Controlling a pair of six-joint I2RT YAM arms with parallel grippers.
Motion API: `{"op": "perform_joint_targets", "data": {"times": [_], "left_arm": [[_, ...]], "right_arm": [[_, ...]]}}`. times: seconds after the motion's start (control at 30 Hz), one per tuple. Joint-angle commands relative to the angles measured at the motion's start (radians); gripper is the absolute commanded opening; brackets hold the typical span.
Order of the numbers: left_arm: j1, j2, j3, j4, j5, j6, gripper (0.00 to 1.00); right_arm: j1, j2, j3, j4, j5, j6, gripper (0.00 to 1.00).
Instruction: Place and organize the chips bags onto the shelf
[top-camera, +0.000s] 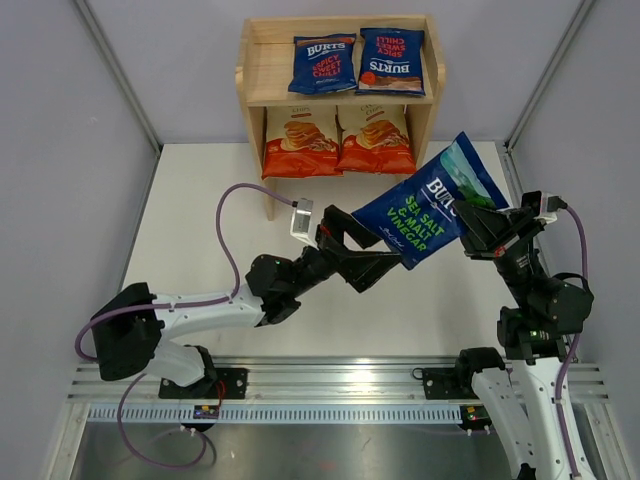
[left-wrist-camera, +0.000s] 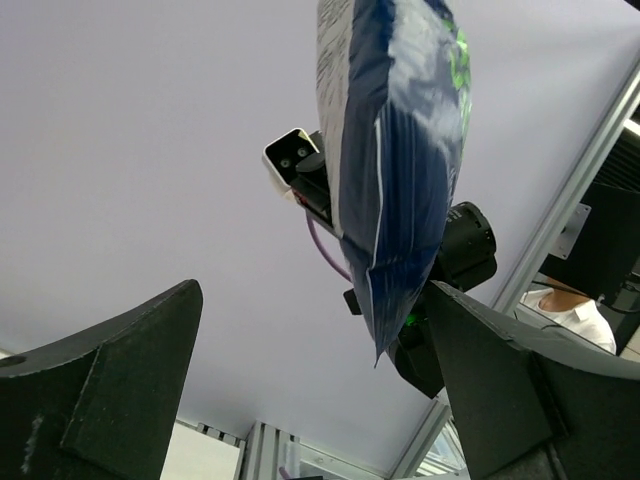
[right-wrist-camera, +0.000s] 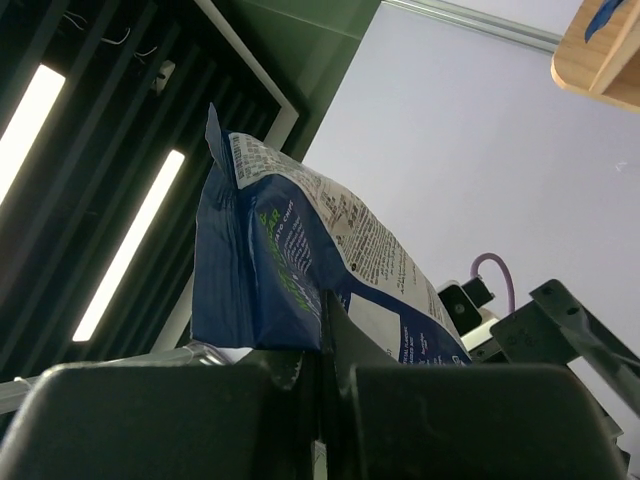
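Note:
The wooden shelf (top-camera: 243, 78) stands at the far middle of the table; a corner of it shows in the right wrist view (right-wrist-camera: 600, 55). Two blue BURTS bags (top-camera: 322, 63) (top-camera: 392, 60) lie on its top tier. Two orange-red bags (top-camera: 300, 142) (top-camera: 375, 140) stand on the lower tier. My right gripper (top-camera: 472, 215) (right-wrist-camera: 322, 300) is shut on one edge of the third blue bag with green lettering (top-camera: 430, 210) (right-wrist-camera: 280, 270) and holds it in the air. My left gripper (top-camera: 375, 245) (left-wrist-camera: 312, 290) is open, its fingers on either side of the bag's free corner (left-wrist-camera: 400, 150), not touching it.
The white tabletop (top-camera: 200, 220) is bounded by grey walls on the left, right and back. An aluminium rail (top-camera: 330, 380) runs along the near edge by the arm bases. A purple cable (top-camera: 235, 200) loops above the left arm.

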Motion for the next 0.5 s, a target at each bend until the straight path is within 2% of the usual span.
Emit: {"op": "perform_joint_targets", "data": {"times": [0.0, 0.13, 0.33, 0.43, 0.47], "left_arm": [[-0.011, 0.016, 0.045, 0.298, 0.04, 0.005, 0.89], [-0.02, 0.013, 0.054, 0.297, 0.031, 0.011, 0.74], [-0.026, -0.017, 0.036, 0.274, -0.02, 0.029, 0.66], [-0.026, -0.037, 0.027, 0.236, -0.046, 0.039, 0.53], [-0.026, -0.039, 0.036, 0.194, -0.057, 0.04, 0.41]], "right_arm": [[0.009, -0.02, -0.019, -0.008, 0.023, 0.021, 0.01], [0.009, -0.039, -0.065, -0.012, 0.037, 0.025, 0.01], [0.009, -0.039, -0.082, -0.032, 0.038, -0.005, 0.01], [0.009, -0.036, -0.082, -0.023, 0.032, -0.008, 0.01], [0.009, -0.036, -0.079, -0.026, 0.029, -0.008, 0.01]]}}
